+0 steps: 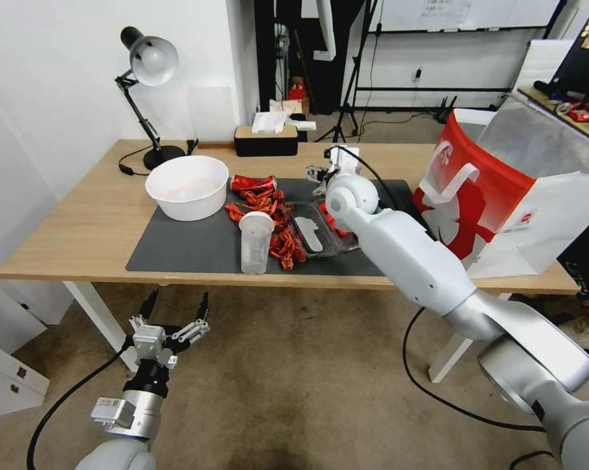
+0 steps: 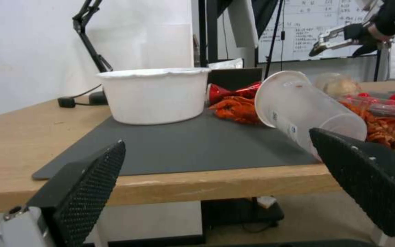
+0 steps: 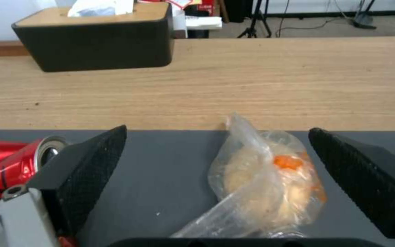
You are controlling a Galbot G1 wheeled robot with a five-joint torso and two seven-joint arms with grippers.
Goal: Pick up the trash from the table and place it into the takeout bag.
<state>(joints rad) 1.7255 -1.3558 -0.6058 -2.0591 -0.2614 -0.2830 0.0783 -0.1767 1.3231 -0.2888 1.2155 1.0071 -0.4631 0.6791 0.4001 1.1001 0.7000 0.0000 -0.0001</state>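
On the table [image 1: 79,228], a clear plastic cup [image 1: 255,241] lies on its side on the grey mat near the front edge. A red drink can [image 1: 252,183] lies behind it, beside a heap of red shell scraps [image 1: 274,219]. My right gripper [image 1: 319,175] hovers open over the mat's back edge. In the right wrist view a small clear food bag [image 3: 266,181] lies between its spread fingers [image 3: 92,164], untouched, with the can [image 3: 10,164] off to one side. The red-and-white takeout bag [image 1: 483,202] stands open at the table's right end. My left gripper [image 1: 177,300] is held open in front of the table's front edge.
A large white bowl [image 1: 186,186] sits on the mat's left part, and a clear tray of tomatoes [image 1: 320,232] lies under my right arm. A desk lamp [image 1: 147,65] and a black tissue box [image 1: 266,138] stand along the back edge.
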